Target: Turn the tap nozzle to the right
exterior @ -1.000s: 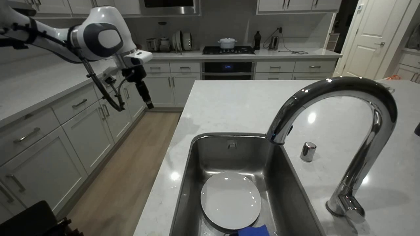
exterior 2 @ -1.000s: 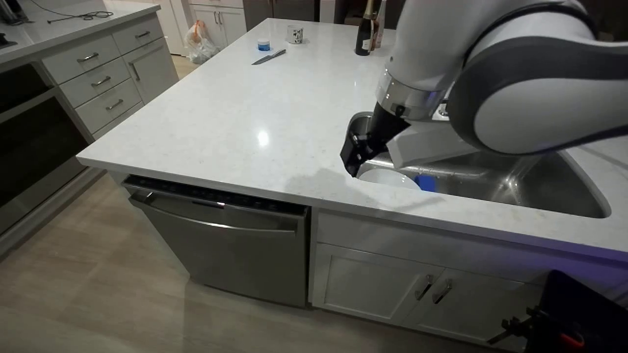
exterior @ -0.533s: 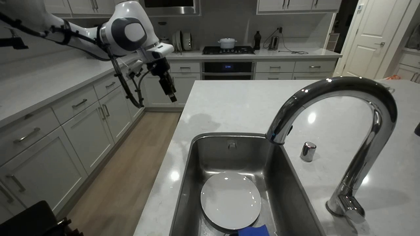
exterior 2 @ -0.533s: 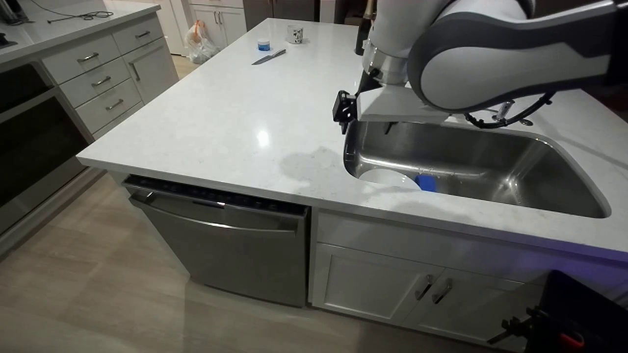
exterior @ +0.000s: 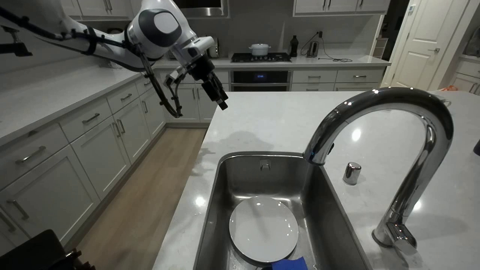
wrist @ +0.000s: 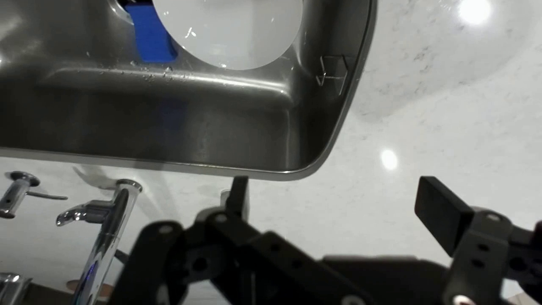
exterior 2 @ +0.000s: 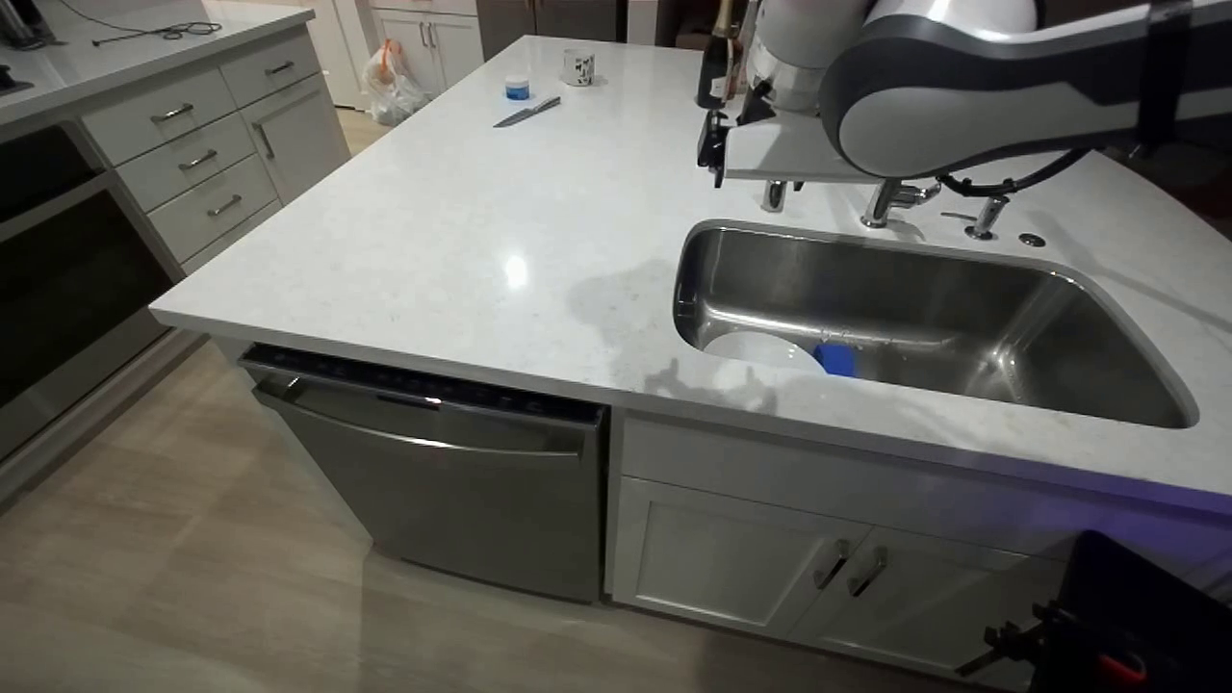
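The tap nozzle [exterior: 443, 135], a tall shiny chrome gooseneck, rises from its base beside the sink. Its spout end hangs at the sink's back right corner in that exterior view. In an exterior view only its lower part [exterior 2: 877, 206] shows; the arm hides the arch. In the wrist view its tube [wrist: 106, 243] stands at lower left, left of my left finger. My gripper [wrist: 334, 205] is open and empty above the counter past the sink's corner. In an exterior view the gripper [exterior: 222, 103] is well left of the nozzle, apart from it. It also shows partly in an exterior view [exterior 2: 712, 149].
The steel sink [exterior: 285, 172] holds a white plate [exterior: 264, 228] and a blue sponge [exterior 2: 835, 360]. A short chrome cap [exterior: 352, 173] and a soap dispenser [exterior 2: 987, 218] stand by the sink. A knife [exterior 2: 527, 113], a jar [exterior 2: 518, 89], a mug [exterior 2: 578, 68] and bottles [exterior 2: 715, 72] are farther back.
The arm and gripper have moved right toward the tap in an exterior view, and back from the counter's front edge in an exterior view. The nozzle has not visibly moved.
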Controlling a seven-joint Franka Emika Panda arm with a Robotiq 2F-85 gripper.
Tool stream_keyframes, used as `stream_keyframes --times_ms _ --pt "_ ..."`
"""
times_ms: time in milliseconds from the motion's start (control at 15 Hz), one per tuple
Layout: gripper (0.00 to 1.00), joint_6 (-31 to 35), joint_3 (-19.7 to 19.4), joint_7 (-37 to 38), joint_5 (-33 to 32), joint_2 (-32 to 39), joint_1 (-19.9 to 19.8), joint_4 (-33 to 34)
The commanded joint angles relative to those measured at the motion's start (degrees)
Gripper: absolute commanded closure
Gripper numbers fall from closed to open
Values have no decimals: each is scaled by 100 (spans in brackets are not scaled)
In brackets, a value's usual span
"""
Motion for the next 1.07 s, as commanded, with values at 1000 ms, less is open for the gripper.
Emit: stream_keyframes --times_ms 1000 --pt "0 443 -499 137 -1841 -100 -756 -130"
